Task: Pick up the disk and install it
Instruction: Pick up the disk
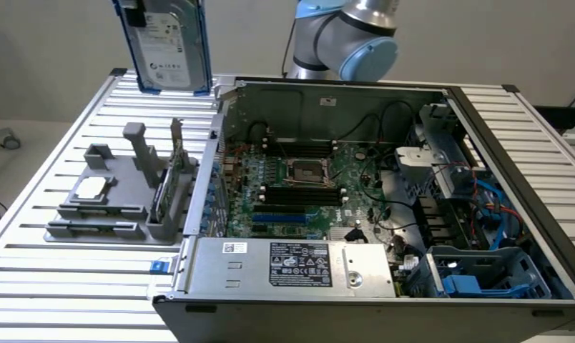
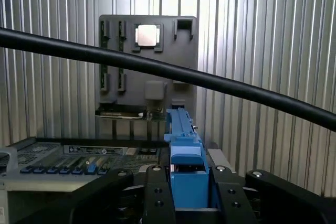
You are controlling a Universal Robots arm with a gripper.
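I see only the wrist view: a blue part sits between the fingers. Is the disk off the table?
Observer: Yes, the disk hangs upright in the air, off the table.
Operator: Where is the case from it?
Observer: The open case lies to the exterior view's right of the disk.
Operator: Is there any bay inside?
Observer: A blue cage sits in the case's corner nearest the camera, at the exterior view's right.

A robotics lab or test workshop: a slatted aluminium table [image 1: 59, 275] carries an open desktop computer case [image 1: 364, 100], its motherboard [image 1: 297, 182] exposed, beside a grey parts fixture [image 1: 106, 230]. A blue-jointed industrial robot arm [image 1: 359, 46] stands behind, against a bare grey wall [image 1: 49, 43].
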